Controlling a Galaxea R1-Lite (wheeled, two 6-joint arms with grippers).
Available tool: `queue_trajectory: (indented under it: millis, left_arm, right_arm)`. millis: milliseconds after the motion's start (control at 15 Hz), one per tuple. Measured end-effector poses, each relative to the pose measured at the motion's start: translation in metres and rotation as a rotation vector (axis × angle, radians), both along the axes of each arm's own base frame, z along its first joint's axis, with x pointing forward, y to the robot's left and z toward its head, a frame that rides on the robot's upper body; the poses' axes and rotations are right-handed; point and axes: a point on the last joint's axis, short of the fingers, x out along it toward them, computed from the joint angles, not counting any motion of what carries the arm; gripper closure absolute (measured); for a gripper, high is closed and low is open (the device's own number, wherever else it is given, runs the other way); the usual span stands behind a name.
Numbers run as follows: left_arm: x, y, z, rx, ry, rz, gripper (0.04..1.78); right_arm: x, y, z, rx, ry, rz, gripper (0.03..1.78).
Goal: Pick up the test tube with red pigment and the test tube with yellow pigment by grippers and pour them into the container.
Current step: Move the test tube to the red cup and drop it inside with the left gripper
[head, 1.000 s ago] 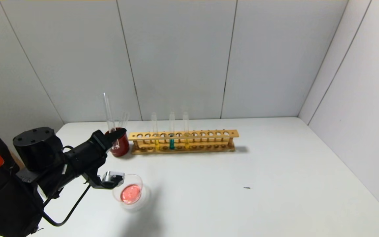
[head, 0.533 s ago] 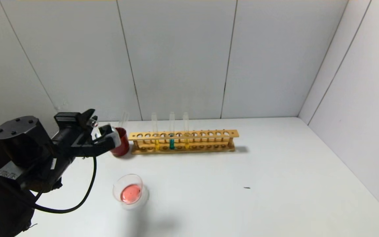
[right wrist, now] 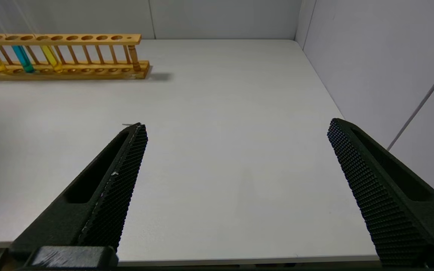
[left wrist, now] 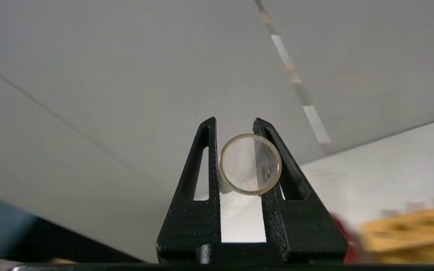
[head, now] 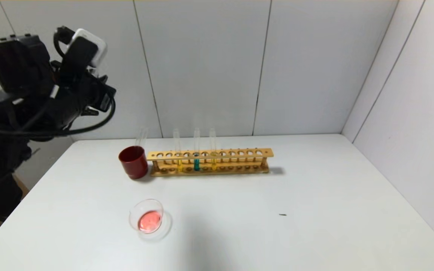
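- Wooden rack (head: 209,162) sits near my table's (head: 315,210) far edge, long side parallel to it.
- Teal-liquid tube (head: 196,152) stands upright in the rack, left half.
- Dark red cup (head: 133,162) just beside the rack's left end; a clear empty tube (head: 141,137) leans in it.
- Small dark speck (head: 283,215) mid-table, toward the right.

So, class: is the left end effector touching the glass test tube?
Touching. In the left wrist view, the left end effector is shut on the empty test tube, whose round glass rim sits pressed between both black fingers.
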Motion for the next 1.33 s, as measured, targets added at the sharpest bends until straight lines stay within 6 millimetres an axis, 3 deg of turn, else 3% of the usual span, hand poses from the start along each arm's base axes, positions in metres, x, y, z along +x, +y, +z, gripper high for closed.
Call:
queue_trajectory:
  millis: [333, 1333]
  left_arm:
    - [0.005, 0.008, -0.013, -0.269, 0.167, -0.104, 1.47]
    - [0.082, 0.011, -0.101, -0.269, 0.32, -0.036, 1.47]
  right_arm:
    - [0.0, 0.0, 0.0, 0.0, 0.0, 0.0, 0.06]
    - [0.0, 0.0, 0.0, 0.0, 0.0, 0.0, 0.06]
